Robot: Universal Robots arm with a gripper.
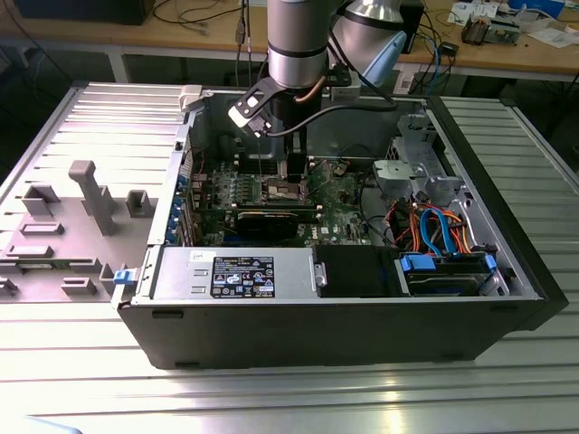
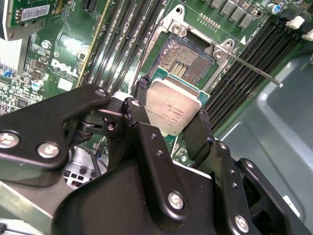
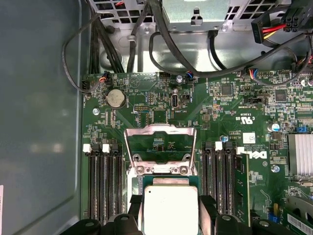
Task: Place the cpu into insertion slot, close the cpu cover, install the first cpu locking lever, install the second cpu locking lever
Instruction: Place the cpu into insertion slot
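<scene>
ribbed metal table (image 1: 271, 398) carries grey plastic fixtures (image 1: 90, 194) at the exterior view's left, then an open computer case (image 1: 317, 316). inside it the gripper (image 2: 172, 103) pinches the cpu (image 3: 168, 210) by two edges just above the insertion slot (image 2: 188, 61); the cpu cover (image 3: 161, 128) stands raised open beyond it.

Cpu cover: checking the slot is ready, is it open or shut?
Open. In the first wrist view the cover stands swung back from the slot, whose bare contacts show in the second wrist view.
</scene>
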